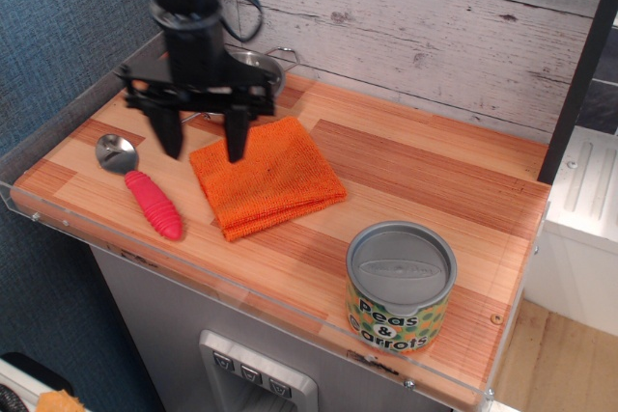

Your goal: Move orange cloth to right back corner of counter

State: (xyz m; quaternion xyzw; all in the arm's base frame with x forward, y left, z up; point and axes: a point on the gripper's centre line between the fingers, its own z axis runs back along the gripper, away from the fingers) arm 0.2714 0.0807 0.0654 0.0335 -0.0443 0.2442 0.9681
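Hand (203,142) spread wide, hovering at the orange cloth's (267,176) left edge.
One finger (235,137) is over the cloth; spoon (142,187) lies left below on the table (415,176), steel bowl (256,74) behind, can (399,286) far right.

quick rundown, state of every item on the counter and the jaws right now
orange cloth: folded, flat, not gripped
gripper: jaws open, over the cloth's left edge
spoon: lying flat, bowl toward the back
steel bowl: upright, mostly hidden by the arm
can: upright, lid on
counter: right back corner bare
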